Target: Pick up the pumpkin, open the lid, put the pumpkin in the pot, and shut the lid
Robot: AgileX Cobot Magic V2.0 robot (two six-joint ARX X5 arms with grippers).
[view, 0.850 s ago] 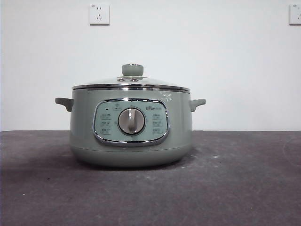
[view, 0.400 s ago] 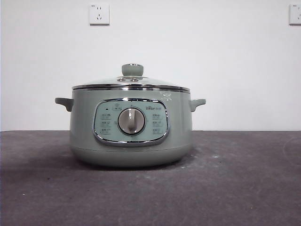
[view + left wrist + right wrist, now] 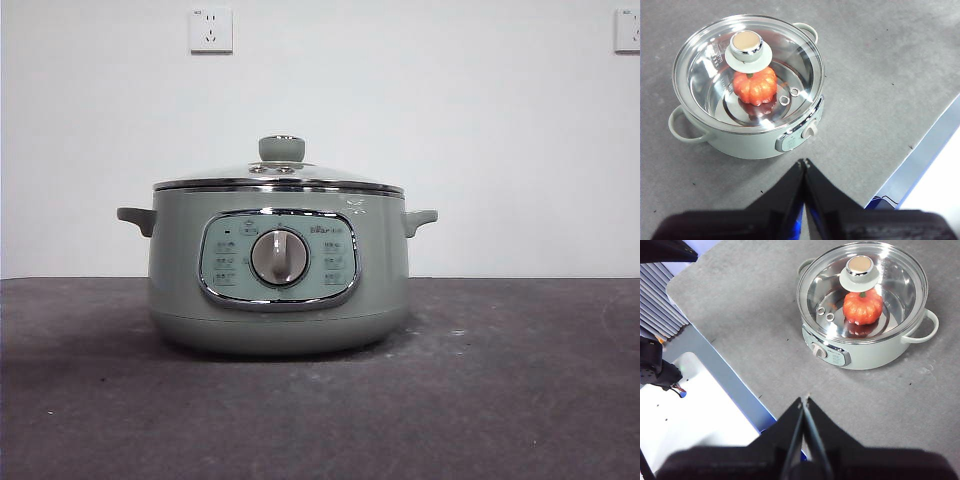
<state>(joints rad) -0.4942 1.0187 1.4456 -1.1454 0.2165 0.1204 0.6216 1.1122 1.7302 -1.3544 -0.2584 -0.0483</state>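
Note:
The sage-green pot (image 3: 278,270) stands on the dark table with its dial panel facing the front view. The glass lid (image 3: 280,176) sits on the pot, its green knob on top. Through the glass, the orange-red pumpkin (image 3: 755,86) lies inside the pot; it also shows in the right wrist view (image 3: 862,306). The pot shows in the left wrist view (image 3: 747,137) and the right wrist view (image 3: 875,357). My left gripper (image 3: 804,162) is shut and empty, high above and off to one side of the pot. My right gripper (image 3: 805,400) is shut and empty, high above the table's edge, away from the pot.
The grey table (image 3: 500,380) spreads around the pot. Its edge with a blue strip shows in the left wrist view (image 3: 920,160) and in the right wrist view (image 3: 725,375). Two wall sockets (image 3: 211,30) hang on the white wall behind.

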